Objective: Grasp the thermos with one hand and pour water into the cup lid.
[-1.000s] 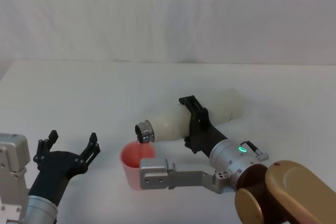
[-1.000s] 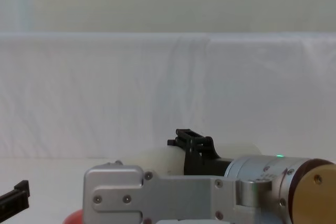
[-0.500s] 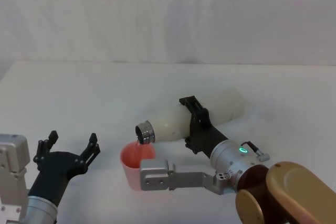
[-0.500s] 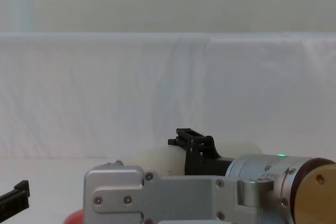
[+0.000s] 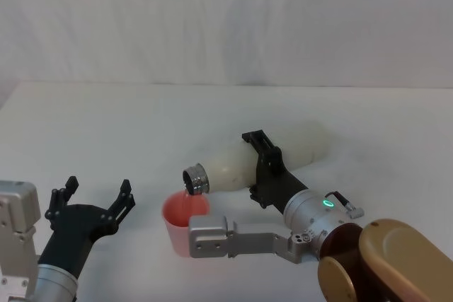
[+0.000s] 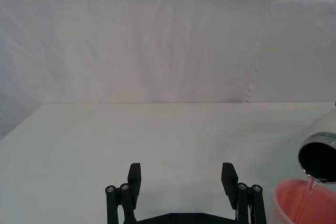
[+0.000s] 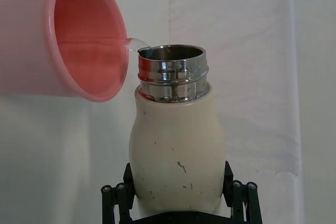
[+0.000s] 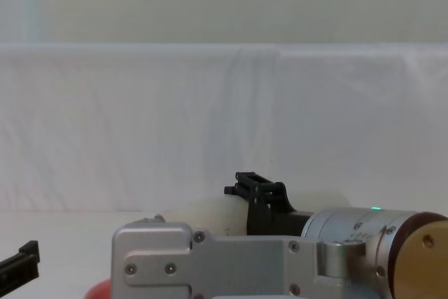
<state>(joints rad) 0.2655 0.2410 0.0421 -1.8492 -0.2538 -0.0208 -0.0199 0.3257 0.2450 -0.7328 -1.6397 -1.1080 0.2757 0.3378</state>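
The cream-white thermos (image 5: 269,155) is tipped nearly flat, its steel neck (image 5: 196,178) hanging over the pink cup lid (image 5: 185,217) on the table. My right gripper (image 5: 259,166) is shut on the thermos's middle. In the right wrist view a thin stream of water runs from the thermos (image 7: 177,156) neck into the cup lid (image 7: 68,40), with the gripper (image 7: 178,195) clasping the bottle's body. My left gripper (image 5: 90,199) is open at the table's near left, apart from both. The left wrist view shows that gripper (image 6: 181,182), the cup lid (image 6: 304,202) and the thermos mouth (image 6: 318,156).
The white table (image 5: 127,125) ends at a white cloth backdrop (image 5: 226,19) at the back. My right arm's grey bracket (image 8: 210,260) and wrist stand in front in the chest view, hiding most of the thermos (image 8: 210,216).
The thermos has barely shifted; its tilt holds over the cup lid. The left arm has not moved.
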